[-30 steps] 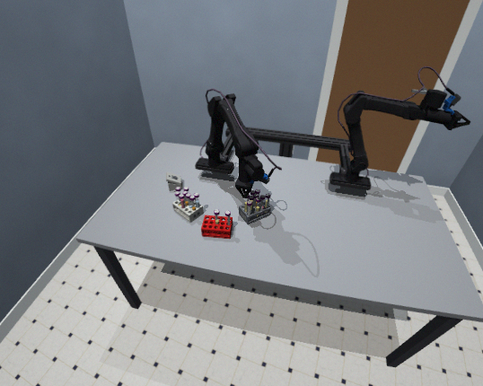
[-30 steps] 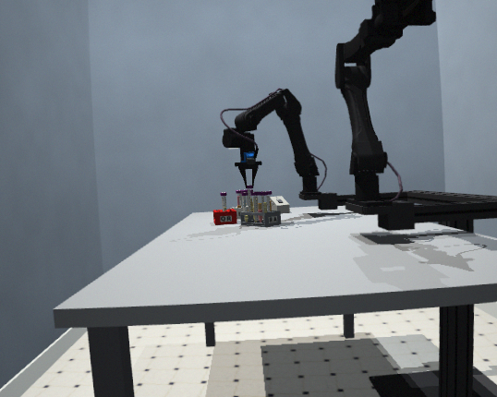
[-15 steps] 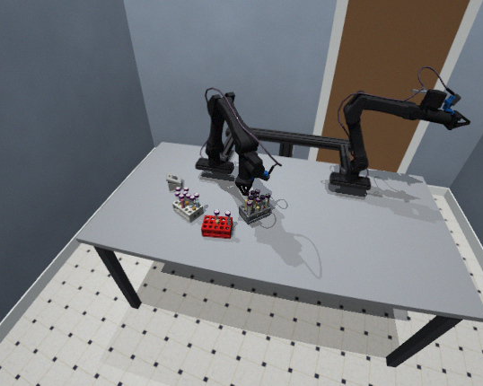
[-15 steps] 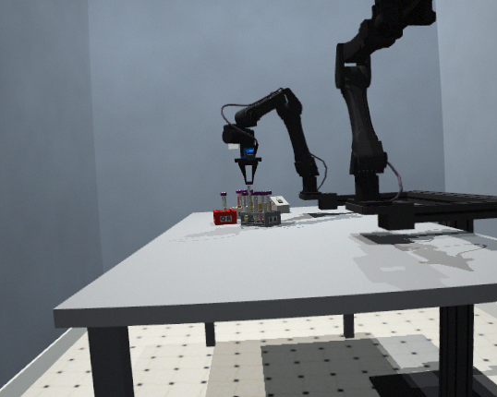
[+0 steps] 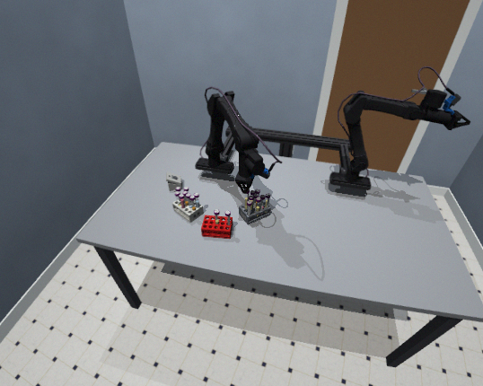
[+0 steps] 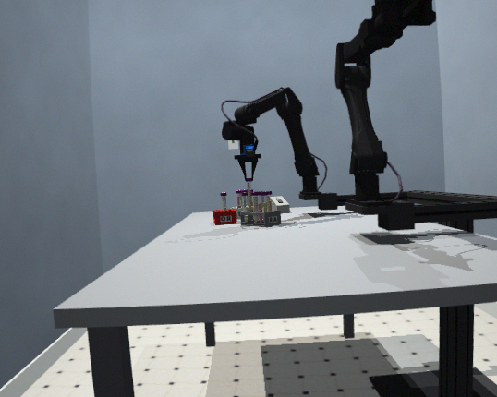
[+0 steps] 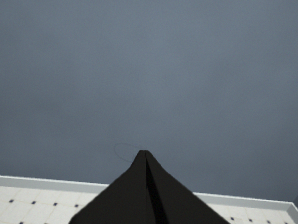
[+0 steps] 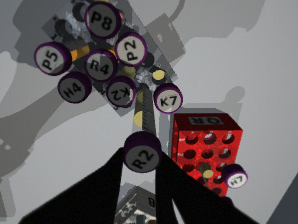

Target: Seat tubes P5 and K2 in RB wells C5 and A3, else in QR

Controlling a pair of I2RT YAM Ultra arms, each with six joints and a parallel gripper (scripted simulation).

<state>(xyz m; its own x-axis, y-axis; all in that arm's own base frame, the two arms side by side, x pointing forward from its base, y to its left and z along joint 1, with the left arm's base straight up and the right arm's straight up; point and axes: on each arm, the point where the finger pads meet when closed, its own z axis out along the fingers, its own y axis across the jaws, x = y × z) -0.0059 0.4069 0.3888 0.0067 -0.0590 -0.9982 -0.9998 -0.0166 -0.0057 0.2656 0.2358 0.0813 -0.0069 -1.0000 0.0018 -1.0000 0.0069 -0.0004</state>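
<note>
My right gripper is shut on tube R2, by its purple cap. R2 hangs upright with its cap above the other caps; whether its lower end is clear of the racks is hard to tell. Grey rack RA holds P5, K2 and several other tubes. White rack RB holds several tubes; its wells are not readable. Red rack QR holds two tubes. My left gripper is shut and empty, far from the racks.
The pale button box stands behind RB, toward the right arm's base; its lamp cannot be read. K7 leans near R2 in the right wrist view. H7 stands in QR. QR lies between RB and RA, nearer the table's front edge.
</note>
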